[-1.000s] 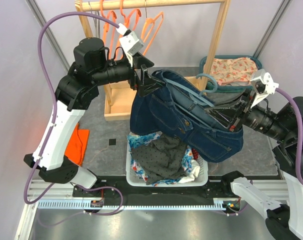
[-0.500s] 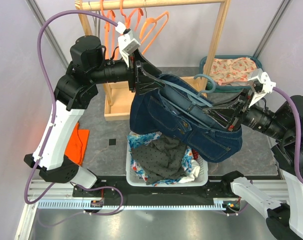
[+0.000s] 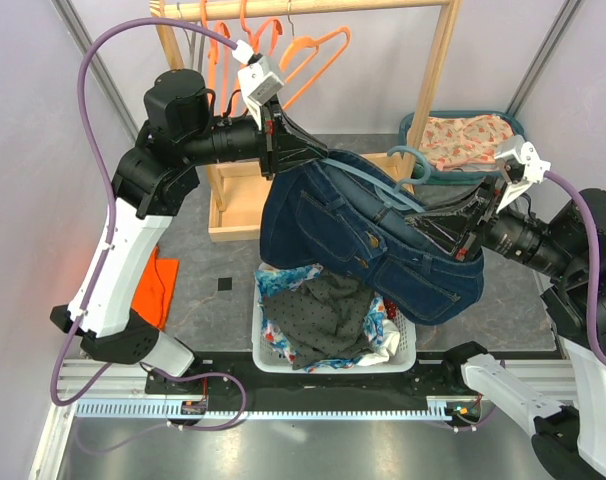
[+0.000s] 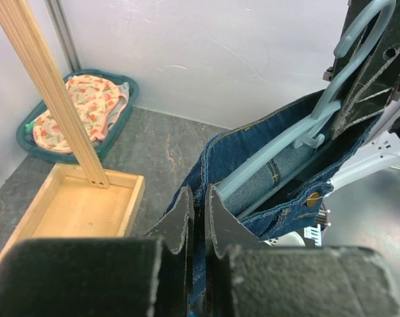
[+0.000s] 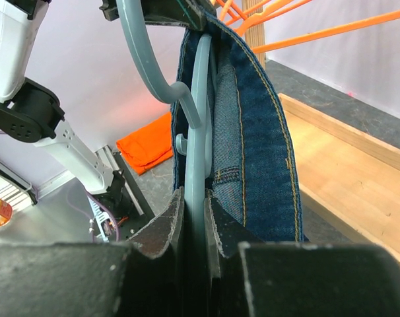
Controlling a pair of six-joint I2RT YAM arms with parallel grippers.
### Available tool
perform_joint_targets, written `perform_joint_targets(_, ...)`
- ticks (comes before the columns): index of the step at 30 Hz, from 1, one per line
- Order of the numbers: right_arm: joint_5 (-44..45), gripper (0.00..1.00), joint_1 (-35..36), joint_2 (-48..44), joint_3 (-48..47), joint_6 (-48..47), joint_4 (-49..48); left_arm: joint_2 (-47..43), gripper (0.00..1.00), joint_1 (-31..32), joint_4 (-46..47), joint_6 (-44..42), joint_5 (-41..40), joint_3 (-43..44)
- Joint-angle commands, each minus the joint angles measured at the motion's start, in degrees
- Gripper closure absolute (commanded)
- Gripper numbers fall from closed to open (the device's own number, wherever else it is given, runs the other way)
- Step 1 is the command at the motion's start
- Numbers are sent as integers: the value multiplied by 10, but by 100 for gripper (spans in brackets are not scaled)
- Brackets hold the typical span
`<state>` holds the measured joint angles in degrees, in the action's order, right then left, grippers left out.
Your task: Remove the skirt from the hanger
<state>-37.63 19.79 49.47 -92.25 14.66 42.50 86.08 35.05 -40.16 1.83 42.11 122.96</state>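
Denim skirt point(image 3: 353, 240) sits in left gripper point(image 4: 199, 198), hanger point(image 5: 197, 132) in right gripper point(image 5: 195, 198).

Place: we read this as a robotics lab cell, staged as a laundry corner.
Walls: plain pale panels point(image 3: 13, 150) and metal posts point(image 3: 545, 45) surround us.
Rig: robot arms point(image 3: 123, 250) bolted by a rail point(image 3: 313, 407), purple cables point(image 3: 91, 95) loose.
Props: wooden rack point(image 3: 438, 70), orange hangers point(image 3: 313, 55), clothes-filled white basket point(image 3: 258, 335).

The middle of the worktop point(image 3: 208, 262) is spanned by the denim skirt point(image 3: 373, 240), stretched on its grey-blue hanger point(image 3: 383, 190) above the full white basket point(image 3: 323, 366). Passage behind is barred by the wooden rack point(image 3: 439, 75) and its orange hangers point(image 3: 318, 50). Bare room is left between the basket and the orange cloth point(image 3: 155, 290).
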Motion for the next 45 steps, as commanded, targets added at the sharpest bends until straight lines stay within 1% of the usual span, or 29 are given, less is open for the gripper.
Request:
perform_joint_targets(1,-4,100,2,4,-4,12,-64,21,98,15,11,-8,-32,70)
perform_joint_targets(5,-6,100,2,12,7,9,-64,48,97,64,-17,-17,-54,155)
perform_joint_targets(6,-5,100,2,14,8,9,-64,52,95,85,-19,-35,-57,167)
perform_joint_targets(7,-5,100,3,18,9,9,-64,55,93,92,-23,-33,-57,183)
perform_joint_targets(10,-10,100,3,25,14,17,-73,62,89,115,-26,-28,-48,192)
perform_joint_targets(12,-18,99,3,33,24,34,-95,69,87,131,-28,-27,-48,194)
perform_joint_targets(16,-24,100,3,44,37,63,-144,74,87,150,-36,-31,-49,188)
perform_joint_targets(19,-29,100,2,56,19,79,-162,68,88,153,-47,-45,-68,166)
perform_joint_targets(22,-42,100,3,65,-9,88,-160,54,91,153,-56,-71,-98,129)
perform_joint_targets(23,-45,100,3,64,-27,82,-153,50,92,153,-59,-92,-106,119)
perform_joint_targets(25,-39,99,2,59,-60,56,-94,30,94,152,-69,-110,-147,88)
perform_joint_targets(26,-30,99,5,55,-94,28,-66,23,96,150,-73,-128,-162,79)
perform_joint_targets(27,-19,99,12,35,-101,19,-38,13,97,143,-75,-134,-184,68)
perform_joint_targets(28,-11,99,18,23,-103,14,-31,1,97,136,-79,-138,-190,64)
perform_joint_targets(29,-4,99,19,13,-113,10,-20,-6,97,125,-83,-141,-190,66)
perform_joint_targets(31,-11,99,20,-16,-108,7,6,-9,98,71,-101,-139,-151,100)
perform_joint_targets(33,-13,99,20,-43,-86,6,34,-17,98,19,-103,-136,-141,133)
perform_joint_targets(34,-4,99,19,-55,-78,-3,46,-20,98,10,-102,-141,-147,143)
perform_joint_targets(35,26,99,21,-81,-56,-9,57,-24,98,-1,-102,-151,-166,152)
perform_joint_targets(37,56,100,23,-99,-46,-23,68,-28,98,-4,-98,-156,-178,161)
perform_joint_targets(40,105,100,30,-102,-67,-32,84,-29,95,-3,-97,-141,-141,156)
perform_joint_targets(41,118,100,33,-98,-83,-35,86,-26,94,3,-95,-122,-110,156)
perform_joint_targets(42,167,100,35,-96,-90,-36,84,-22,92,14,-97,-115,-107,166)
perform_joint_targets(43,198,99,36,-92,-95,-32,81,-18,91,28,-96,-110,-108,173)
perform_joint_targets(44,239,100,36,-84,-101,-31,74,-16,89,63,-97,-107,-114,183)
perform_joint_targets(45,277,100,35,-80,-99,-27,69,-10,88,82,-95,-106,-117,205)
